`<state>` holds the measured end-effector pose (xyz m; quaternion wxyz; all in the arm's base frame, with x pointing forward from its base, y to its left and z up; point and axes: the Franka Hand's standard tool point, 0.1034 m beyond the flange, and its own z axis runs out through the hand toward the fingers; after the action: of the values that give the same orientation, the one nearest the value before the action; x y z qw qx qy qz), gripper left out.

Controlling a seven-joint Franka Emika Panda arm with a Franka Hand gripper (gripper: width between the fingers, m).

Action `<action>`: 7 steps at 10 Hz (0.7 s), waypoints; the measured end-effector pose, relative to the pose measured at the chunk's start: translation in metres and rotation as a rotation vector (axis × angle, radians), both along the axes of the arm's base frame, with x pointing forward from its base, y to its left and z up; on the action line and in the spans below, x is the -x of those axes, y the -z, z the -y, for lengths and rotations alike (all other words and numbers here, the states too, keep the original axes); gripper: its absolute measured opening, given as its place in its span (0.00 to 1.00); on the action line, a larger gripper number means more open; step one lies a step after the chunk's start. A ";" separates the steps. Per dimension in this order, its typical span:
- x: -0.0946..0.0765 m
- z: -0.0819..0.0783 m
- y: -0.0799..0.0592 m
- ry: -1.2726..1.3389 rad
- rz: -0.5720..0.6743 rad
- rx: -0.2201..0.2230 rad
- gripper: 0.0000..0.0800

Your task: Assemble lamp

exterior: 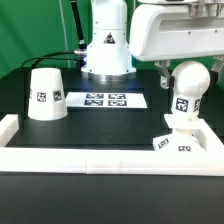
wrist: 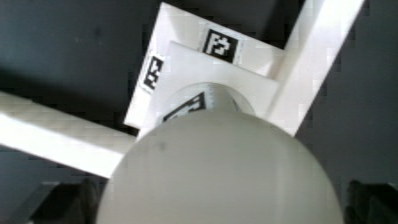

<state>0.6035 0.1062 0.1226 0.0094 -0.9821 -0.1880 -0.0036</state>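
Note:
The lamp's round-topped bulb (exterior: 186, 92) stands upright on the flat square base (exterior: 172, 143), which lies in the corner of the white rail at the exterior view's right. My gripper (exterior: 187, 78) is open and straddles the top of the bulb, one finger on each side, not closed on it. In the wrist view the bulb (wrist: 222, 160) fills the foreground, with the tagged base (wrist: 192, 60) beyond it and dark fingers (wrist: 54, 205) at its sides. The cone shade (exterior: 45, 93) stands on the table at the exterior view's left, apart from the gripper.
The marker board (exterior: 105, 99) lies flat in the middle, in front of the arm's pedestal (exterior: 107, 50). A low white rail (exterior: 100, 157) borders the black table along the front and both sides; a rail bar (wrist: 311, 70) runs right beside the base.

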 end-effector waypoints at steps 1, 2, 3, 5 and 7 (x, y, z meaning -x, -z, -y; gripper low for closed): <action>0.000 0.001 0.000 -0.097 0.002 0.001 0.87; 0.000 0.002 0.001 -0.180 0.002 0.002 0.87; 0.000 0.002 0.002 -0.275 0.003 0.003 0.87; 0.000 0.002 0.001 -0.300 0.003 0.001 0.77; 0.000 0.002 0.001 -0.300 0.003 0.001 0.72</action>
<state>0.6036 0.1040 0.1211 0.0092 -0.9431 -0.3325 -0.0037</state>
